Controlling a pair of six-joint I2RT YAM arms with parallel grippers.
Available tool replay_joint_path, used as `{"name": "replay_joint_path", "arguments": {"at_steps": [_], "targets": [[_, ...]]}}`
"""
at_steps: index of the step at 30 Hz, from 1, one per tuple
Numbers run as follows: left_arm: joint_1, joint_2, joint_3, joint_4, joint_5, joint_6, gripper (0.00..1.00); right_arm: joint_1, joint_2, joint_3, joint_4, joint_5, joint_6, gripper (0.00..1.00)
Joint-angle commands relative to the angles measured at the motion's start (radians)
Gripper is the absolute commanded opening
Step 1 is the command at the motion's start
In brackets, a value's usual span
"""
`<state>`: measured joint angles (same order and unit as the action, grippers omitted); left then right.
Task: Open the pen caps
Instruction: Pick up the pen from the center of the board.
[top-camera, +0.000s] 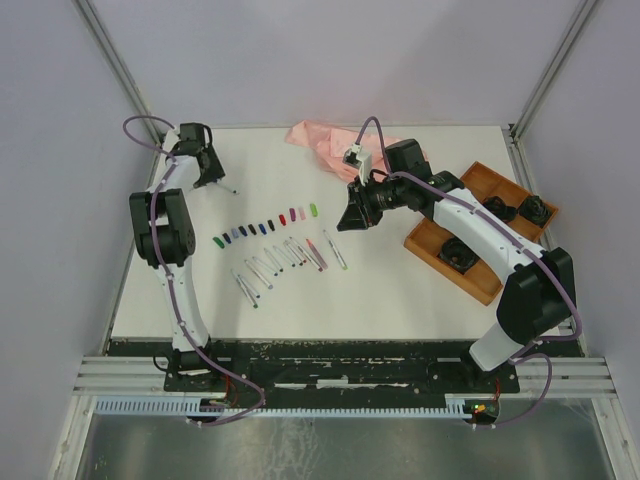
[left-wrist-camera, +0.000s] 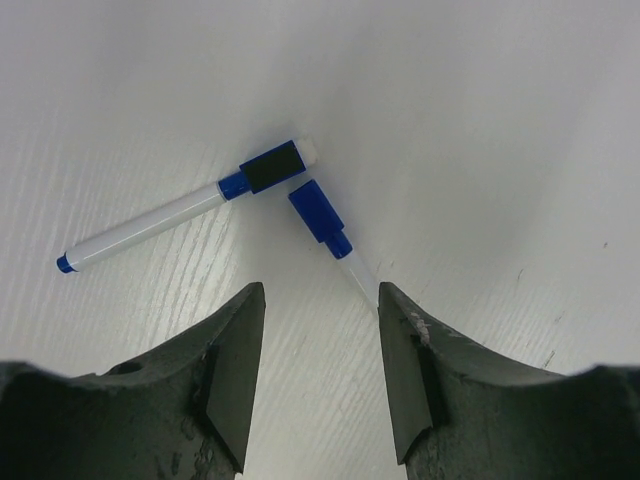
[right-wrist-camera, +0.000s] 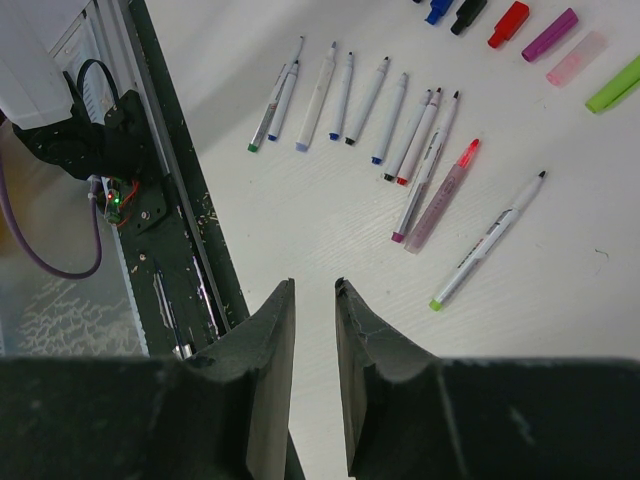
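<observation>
Pointing down, left jaws hang parted above blue pens (left-wrist-camera: 150, 228).

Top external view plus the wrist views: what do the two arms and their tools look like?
Both the left arm and right arm have white links with black joint housings. A lilac cable loops along each. The left tool and right tool are dark, wedge-shaped and scuffed at the edges.
</observation>
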<state>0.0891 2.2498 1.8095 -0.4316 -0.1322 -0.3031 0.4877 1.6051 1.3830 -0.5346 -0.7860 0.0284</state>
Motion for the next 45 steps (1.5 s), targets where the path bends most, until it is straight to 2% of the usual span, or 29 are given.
{"name": "replay_joint_path", "arguments": {"at_steps": [1, 12, 16, 19, 27, 29, 35, 42, 45], "targets": [[-0.004, 0.018, 0.038, -0.010, 0.007, -0.060, 0.56, -0.005, -0.002, 0.019, 0.024, -0.025, -0.006, 0.30], [-0.040, 0.135, 0.177, -0.163, -0.110, -0.075, 0.57, -0.005, -0.007, 0.019, 0.022, -0.025, -0.005, 0.30], [-0.044, 0.146, 0.189, -0.177, -0.120, -0.066, 0.54, -0.005, -0.010, 0.019, 0.022, -0.025, -0.005, 0.30], [-0.045, 0.153, 0.198, -0.195, -0.118, -0.058, 0.37, -0.005, -0.008, 0.019, 0.022, -0.028, -0.005, 0.30], [-0.047, 0.150, 0.198, -0.221, -0.079, -0.051, 0.04, -0.006, -0.015, 0.020, 0.021, -0.030, -0.005, 0.30], [-0.047, 0.137, 0.196, -0.220, -0.063, -0.052, 0.03, -0.005, -0.017, 0.020, 0.021, -0.030, -0.005, 0.30], [-0.059, 0.004, 0.126, -0.140, 0.005, -0.055, 0.03, -0.012, -0.046, 0.020, 0.020, -0.034, -0.024, 0.30], [-0.093, -0.241, -0.041, 0.056, 0.101, -0.080, 0.03, -0.038, -0.154, -0.036, 0.107, -0.048, -0.029, 0.30], [-0.119, -0.365, -0.168, 0.165, 0.156, -0.110, 0.03, -0.052, -0.217, -0.077, 0.169, -0.056, -0.033, 0.31]]}}
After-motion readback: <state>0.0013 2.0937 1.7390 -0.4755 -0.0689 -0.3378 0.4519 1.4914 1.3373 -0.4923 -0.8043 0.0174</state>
